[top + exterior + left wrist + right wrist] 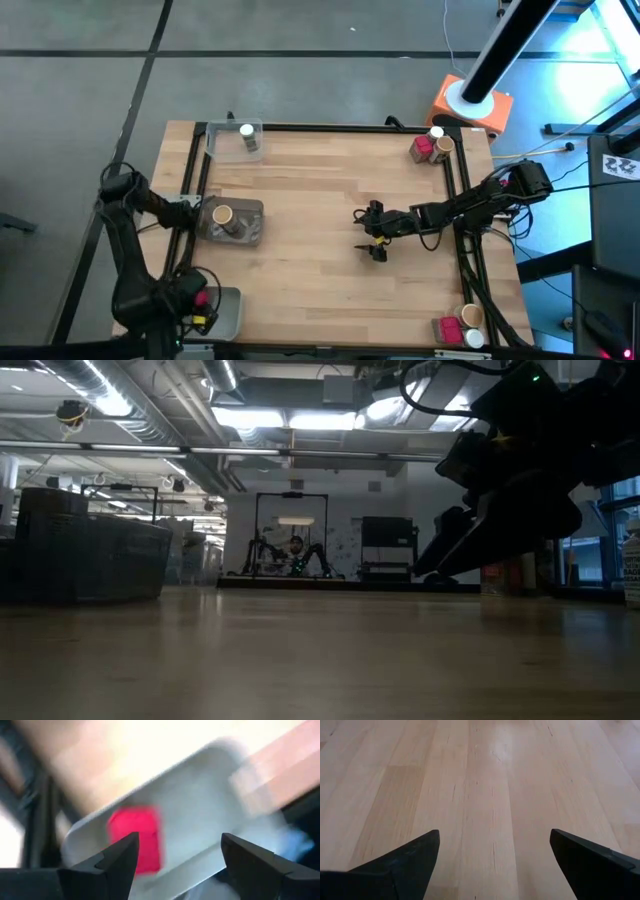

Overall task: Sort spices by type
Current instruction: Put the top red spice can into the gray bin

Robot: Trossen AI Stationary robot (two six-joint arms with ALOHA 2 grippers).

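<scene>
Left gripper open above red spice box in grey tray; no legible writing.

No writing, label, brand, number or sign can be read in any view. The spice containers are too small in the high view to make out print, and the room beyond shows none.

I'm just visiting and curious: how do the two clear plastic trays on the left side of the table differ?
The far clear plastic tray holds a round jar with a white lid; the middle clear plastic tray holds a round jar with a tan lid. The far tray sits at the table's back corner, the middle one halfway along the left edge. Both are clear, rectangular, with one jar each.
</scene>
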